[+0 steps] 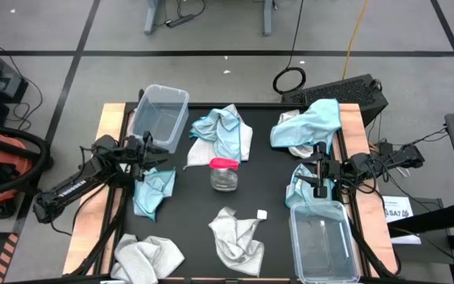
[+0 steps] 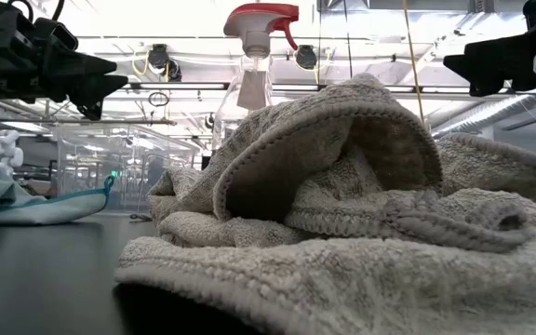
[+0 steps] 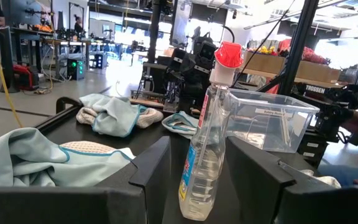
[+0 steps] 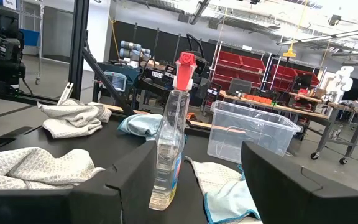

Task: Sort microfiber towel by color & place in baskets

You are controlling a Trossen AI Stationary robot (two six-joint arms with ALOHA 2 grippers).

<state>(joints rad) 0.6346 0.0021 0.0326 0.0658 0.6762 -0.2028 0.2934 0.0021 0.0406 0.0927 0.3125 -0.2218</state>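
1. Left gripper [image 1: 150,151]: positioned near the left edge of the worktop, just short of the left basket [image 1: 161,116], which stands at the far-left corner. In the left wrist view its two fingers [image 3: 151,168] stand well apart with nothing between them. It holds nothing.

2. Nearest towel to the left gripper: a light blue towel [image 1: 154,191] lies just beside the gripper, on its near-edge side. Its long axis runs roughly from far edge to near edge.

3. Right gripper [image 1: 319,167]: positioned near the right edge, between the right basket [image 1: 324,241] at the near-right corner and a blue-over-grey towel heap [image 1: 310,126] toward the far-right corner. The right wrist view shows its fingers [image 4: 132,174] spread wide and empty.

4. Nearest towel to the right gripper: a blue towel [image 1: 299,184] lies just beside it, touching the far rim of the right basket.

5. Remaining items: a mixed blue and grey heap [image 1: 223,132] at centre-far, a grey towel [image 1: 237,237] at centre-near, and a grey towel [image 1: 148,259] at the near-left corner. A spray bottle [image 1: 224,174] stands at centre.

6. Judgement: each arm is nearest its own blue towel; both baskets appear empty.
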